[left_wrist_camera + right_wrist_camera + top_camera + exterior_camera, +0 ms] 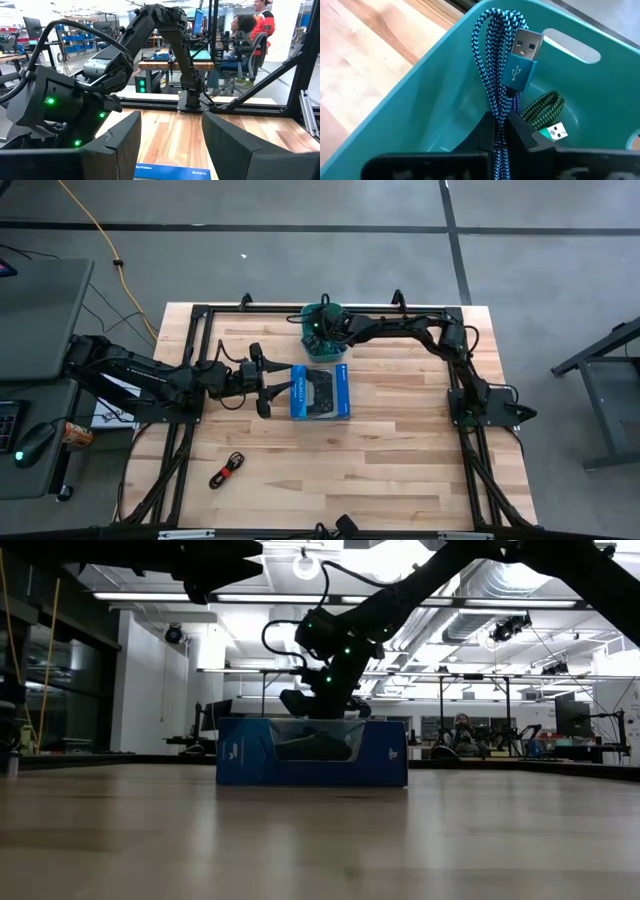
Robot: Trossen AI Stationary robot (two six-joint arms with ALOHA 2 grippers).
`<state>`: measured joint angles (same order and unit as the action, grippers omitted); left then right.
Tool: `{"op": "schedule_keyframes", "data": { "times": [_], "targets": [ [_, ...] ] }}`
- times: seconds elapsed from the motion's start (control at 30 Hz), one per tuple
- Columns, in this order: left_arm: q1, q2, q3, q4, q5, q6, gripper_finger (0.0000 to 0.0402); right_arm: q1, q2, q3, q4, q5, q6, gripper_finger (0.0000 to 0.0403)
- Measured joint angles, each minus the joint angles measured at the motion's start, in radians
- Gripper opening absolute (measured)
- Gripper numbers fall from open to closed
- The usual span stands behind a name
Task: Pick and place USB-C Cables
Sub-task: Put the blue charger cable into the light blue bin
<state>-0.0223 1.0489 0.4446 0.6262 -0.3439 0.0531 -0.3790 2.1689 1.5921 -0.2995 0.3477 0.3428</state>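
From above, the right hand is seen over the teal bin; a black cable lies well apart on the worktop. Beside the blue box, the left hand waits open. Seen from the right wrist, the blue cable is pinched shut mid-bundle above a green cable; both are judged light and limp.

A robotics lab — exposed ceiling ducts, workbenches; seated people behind the table.

a wooden table is holding a blue box, a teal bin and a black and red cable.
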Motion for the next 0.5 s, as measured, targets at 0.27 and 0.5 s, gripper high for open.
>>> {"op": "schedule_keyframes", "data": {
  "times": [0.27,0.5],
  "targets": [
    [0.0,0.0,0.0,-0.001,0.0,0.001,0.0188,0.0,0.0,-0.001,-0.019,0.001,0.035,0.0028],
    [0.0,0.0,0.0,0.0,0.0,0.002,0.0188,0.0,0.0,-0.002,-0.021,-0.019,0.042,0.0069]
  ]
}}
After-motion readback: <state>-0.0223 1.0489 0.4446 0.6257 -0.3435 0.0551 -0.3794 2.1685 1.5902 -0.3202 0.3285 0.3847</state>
